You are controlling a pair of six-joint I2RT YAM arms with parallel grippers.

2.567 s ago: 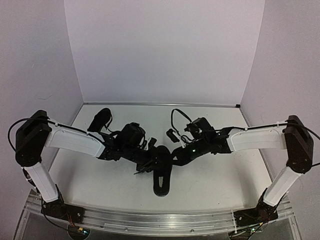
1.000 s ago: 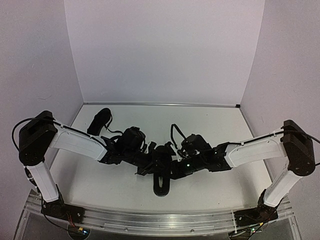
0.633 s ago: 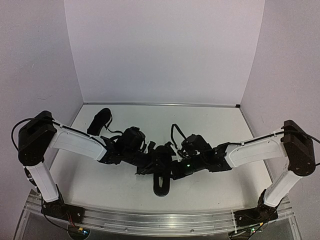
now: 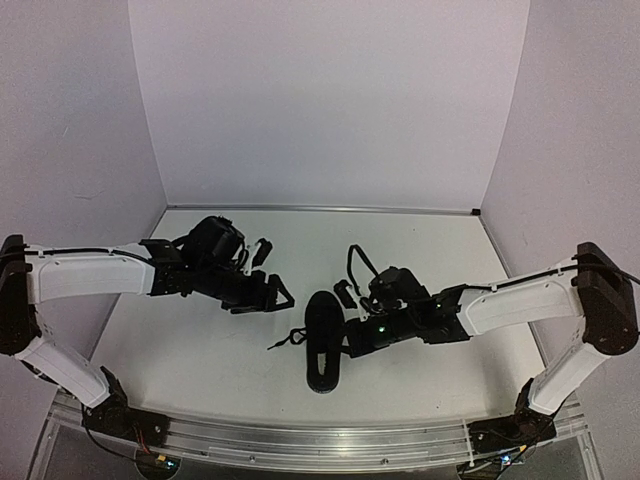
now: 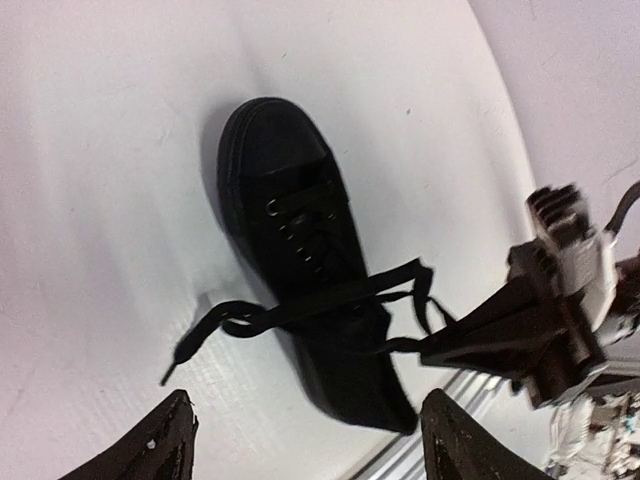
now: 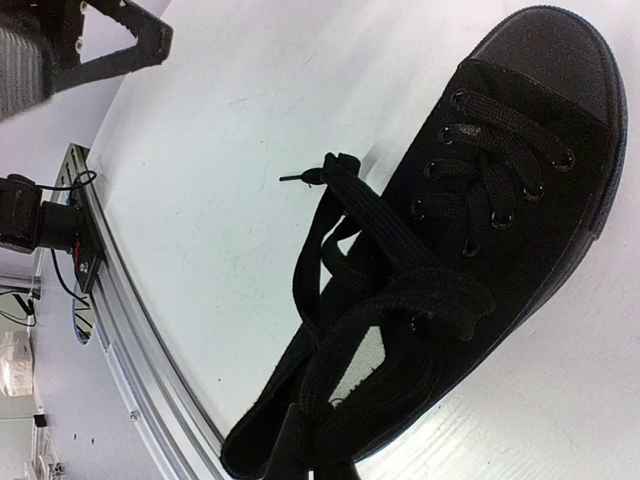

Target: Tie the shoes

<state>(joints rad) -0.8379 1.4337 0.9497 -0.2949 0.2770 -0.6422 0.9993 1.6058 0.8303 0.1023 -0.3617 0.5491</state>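
Down on the white table [image 4: 420, 250] between lilac walls [image 4: 330, 100], left gripper [image 5: 308, 445] gapes, right gripper [image 5: 425, 348] pinches lace [image 5: 300, 310].

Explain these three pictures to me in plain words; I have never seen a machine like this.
These are two robot arms bolted at the near edge of a white table. One picture looks down from above and behind them; the other two come from a small camera on each wrist. A black shoe lies on the table between the arms, its laces loose. The right hand is shut on a lace and holds it pulled away from the shoe. The left hand is open, holds nothing, and hovers left of the shoe.
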